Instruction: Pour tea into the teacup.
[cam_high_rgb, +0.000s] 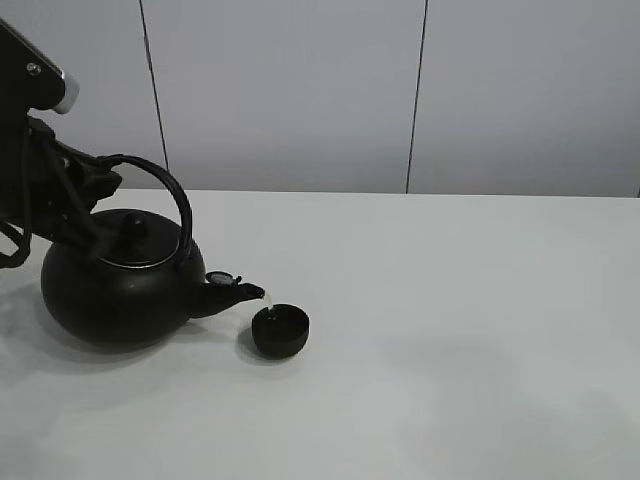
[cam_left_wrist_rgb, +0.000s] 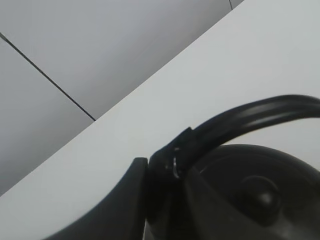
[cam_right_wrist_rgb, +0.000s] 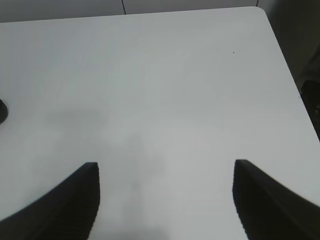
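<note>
Black kettle is tilting at lower left, your left gripper clamping its handle; tea (a thin pale thread) is falling into the teacup just right of it. You are mid-pour, fill unseen; your right gripper is hanging wide open, empty.

Lab-like robot test space, plain white table, seamed grey wall panels

- We see the black kettle tilted, its spout just above the small teacup on the white counter.
- A thin pale tea stream drops toward the cup.
- Our left gripper clasps the arched handle.
</note>
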